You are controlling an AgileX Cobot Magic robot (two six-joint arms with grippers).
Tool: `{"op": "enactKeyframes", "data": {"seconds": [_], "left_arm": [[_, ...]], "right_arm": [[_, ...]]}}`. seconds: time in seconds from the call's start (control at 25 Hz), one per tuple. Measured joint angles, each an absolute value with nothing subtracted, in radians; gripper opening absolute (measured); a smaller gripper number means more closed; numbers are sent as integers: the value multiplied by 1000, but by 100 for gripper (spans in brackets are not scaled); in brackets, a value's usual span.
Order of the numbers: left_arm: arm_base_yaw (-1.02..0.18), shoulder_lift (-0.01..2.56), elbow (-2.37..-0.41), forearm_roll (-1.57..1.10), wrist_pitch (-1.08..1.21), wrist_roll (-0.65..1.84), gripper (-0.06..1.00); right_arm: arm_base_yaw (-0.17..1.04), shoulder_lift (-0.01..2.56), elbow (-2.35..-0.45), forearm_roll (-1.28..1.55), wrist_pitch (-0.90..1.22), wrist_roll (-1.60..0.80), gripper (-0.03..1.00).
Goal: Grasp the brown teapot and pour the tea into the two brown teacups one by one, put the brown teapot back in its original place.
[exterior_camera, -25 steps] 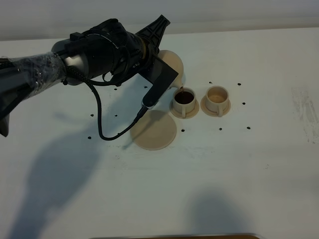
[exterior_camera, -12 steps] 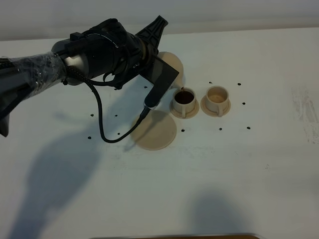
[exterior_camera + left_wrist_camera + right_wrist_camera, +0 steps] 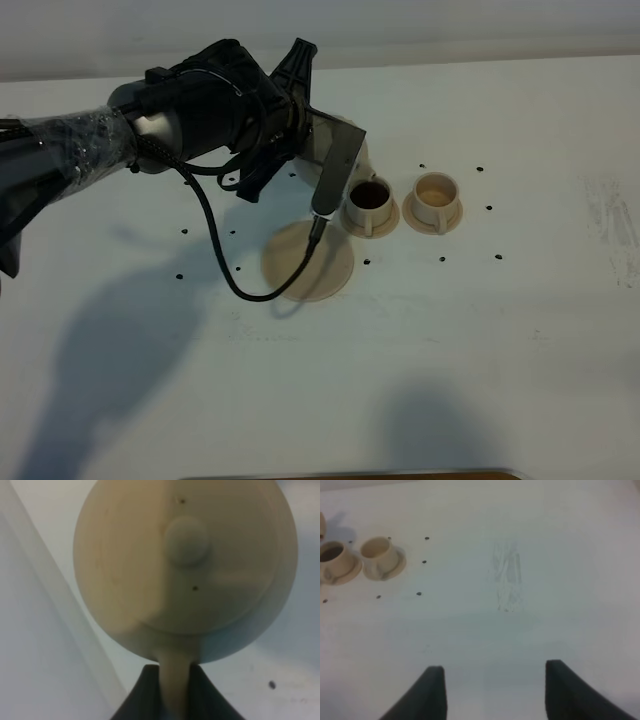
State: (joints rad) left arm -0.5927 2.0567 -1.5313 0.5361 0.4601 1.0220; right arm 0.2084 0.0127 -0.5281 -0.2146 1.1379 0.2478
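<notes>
The brown teapot (image 3: pixel 180 570) fills the left wrist view, lid knob towards the camera. My left gripper (image 3: pixel 175 697) is shut on its loop handle. From the high view the teapot (image 3: pixel 362 157) hangs just left of the two brown teacups, mostly hidden by my left gripper (image 3: pixel 305 125) and its camera block. The nearer teacup (image 3: pixel 370 197) holds dark tea; the other teacup (image 3: pixel 435 192) looks empty. Both stand on small saucers. The original place, a large flat saucer (image 3: pixel 307 262), lies bare below the arm. My right gripper (image 3: pixel 497 690) is open over bare table.
The white table (image 3: pixel 500 330) carries small black dots around the cups. A faint scuffed patch (image 3: pixel 507 575) marks the table to the right of the cups. A dark cable (image 3: pixel 215 250) loops down from the left arm over the table.
The thin stream of tea into the nearer teacup has stopped. The left wrist has rolled back, bringing the teapot more upright, and the cable has swung lower.
</notes>
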Motion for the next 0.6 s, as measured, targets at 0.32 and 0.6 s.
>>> {"op": "enactKeyframes", "data": {"seconds": [0.32, 0.6], "left_arm": [[-593, 1996, -1531, 454, 540, 917, 16], [-556, 1990, -1531, 345, 634, 771, 16]], "right_arm": [[208, 13, -528, -215, 1138, 248, 43], [208, 13, -528, -215, 1138, 248, 43]]}}
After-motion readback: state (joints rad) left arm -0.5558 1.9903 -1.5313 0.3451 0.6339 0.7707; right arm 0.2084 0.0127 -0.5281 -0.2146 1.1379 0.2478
